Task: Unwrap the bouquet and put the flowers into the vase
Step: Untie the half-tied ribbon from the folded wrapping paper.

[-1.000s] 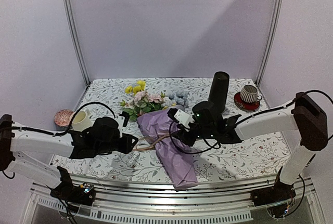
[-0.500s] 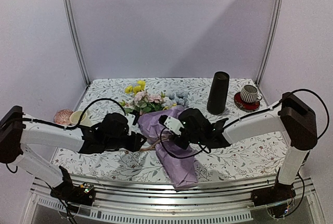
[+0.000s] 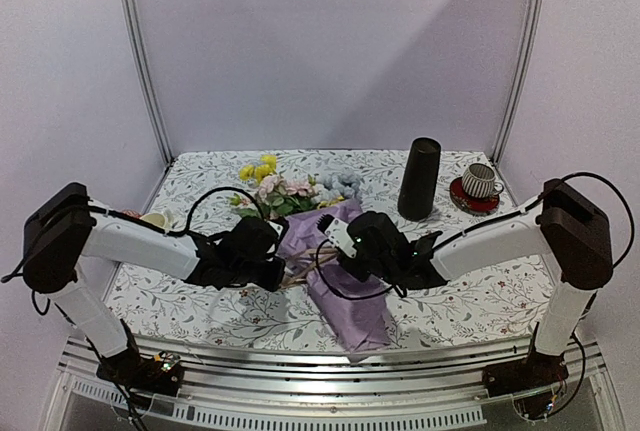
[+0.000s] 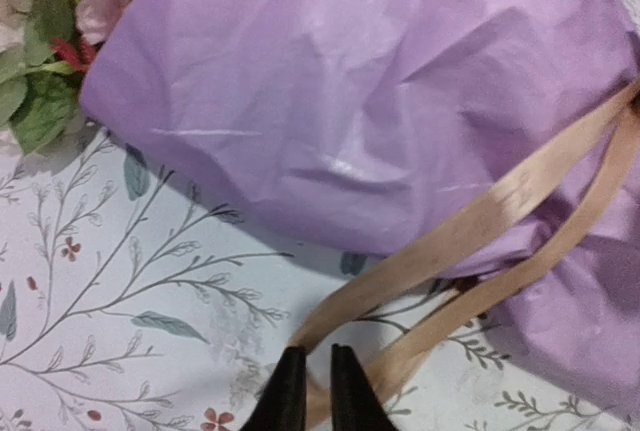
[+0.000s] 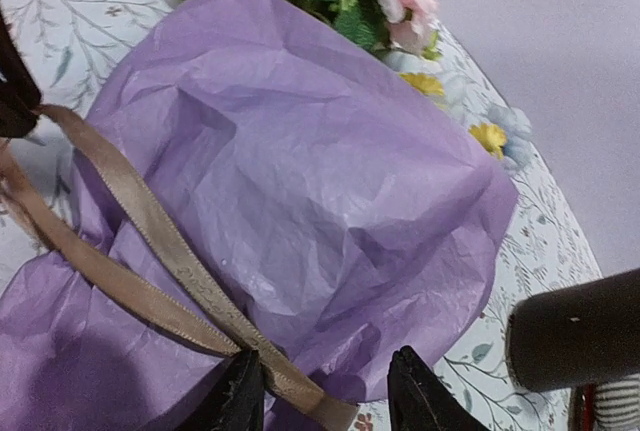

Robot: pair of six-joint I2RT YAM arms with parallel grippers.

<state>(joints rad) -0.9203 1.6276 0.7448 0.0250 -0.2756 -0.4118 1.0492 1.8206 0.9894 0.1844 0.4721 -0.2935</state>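
Bouquet point(image 3: 340, 291): L claw point(image 4: 316, 353) nearly closed, prob. pinching raffia point(image 4: 480, 221); R claw point(image 5: 325, 361) half-open astride it.

bouquet point(image 3: 350, 301) x1, vase point(image 3: 419, 179) x1, ribbed cup point(image 3: 479, 180) x1

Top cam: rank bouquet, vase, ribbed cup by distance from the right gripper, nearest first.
1. bouquet: mid-table, directly under the right gripper.
2. vase: farther back, to the gripper's right.
3. ribbed cup: on its red saucer, far right corner, beyond the vase.
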